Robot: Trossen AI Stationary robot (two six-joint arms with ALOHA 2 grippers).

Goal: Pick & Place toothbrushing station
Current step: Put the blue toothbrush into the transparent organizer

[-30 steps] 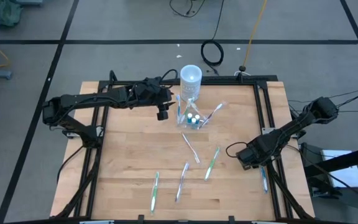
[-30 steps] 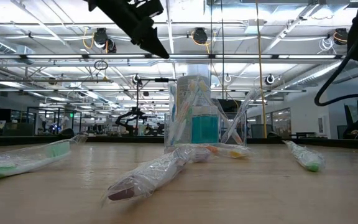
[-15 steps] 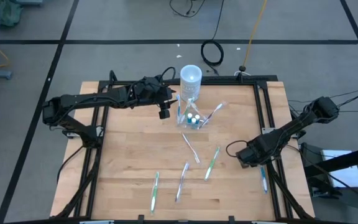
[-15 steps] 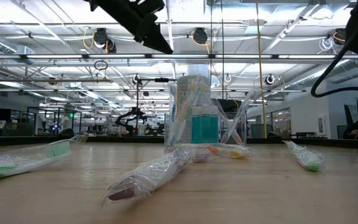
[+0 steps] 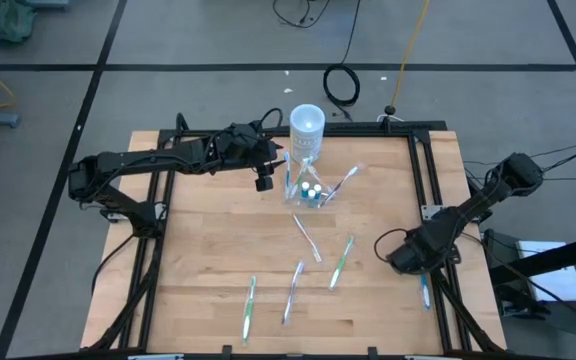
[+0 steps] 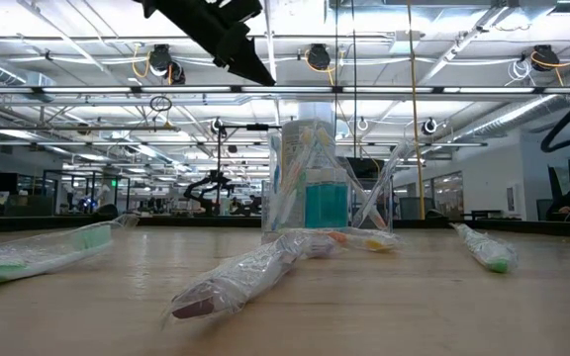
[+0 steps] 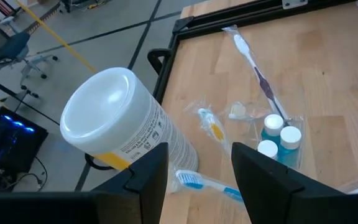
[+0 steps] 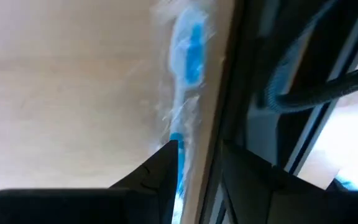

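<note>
The clear container point(image 5: 308, 190) stands on the wooden table at the far middle, holding toothbrushes and three blue, white-capped tubes point(image 7: 276, 134); it also shows in the low view point(image 6: 325, 193). My left gripper point(image 5: 261, 182) is open and empty, up in the air just left of the container. My right gripper point(image 5: 408, 256) is open, low at the table's right edge. It is over a wrapped blue toothbrush point(image 8: 188, 56) that lies along that edge. My right gripper stands over the blue toothbrush with its fingers apart. The brush's handle end point(image 8: 174, 152) runs close beside one finger point(image 8: 157, 177). I cannot tell whether they touch.
A tall white cylinder point(image 5: 307, 124) stands right behind the container. Several wrapped toothbrushes lie loose on the table, among them a pink one point(image 5: 308, 238), a green one point(image 5: 341, 262) and a green one point(image 5: 249, 305). A black frame rail point(image 5: 428, 175) runs along the table's sides.
My right gripper has gone a little toward the table's near right, along the blue toothbrush at the right edge. Its arm has mostly left the low view. The container and the loose toothbrushes have stayed where they were.
</note>
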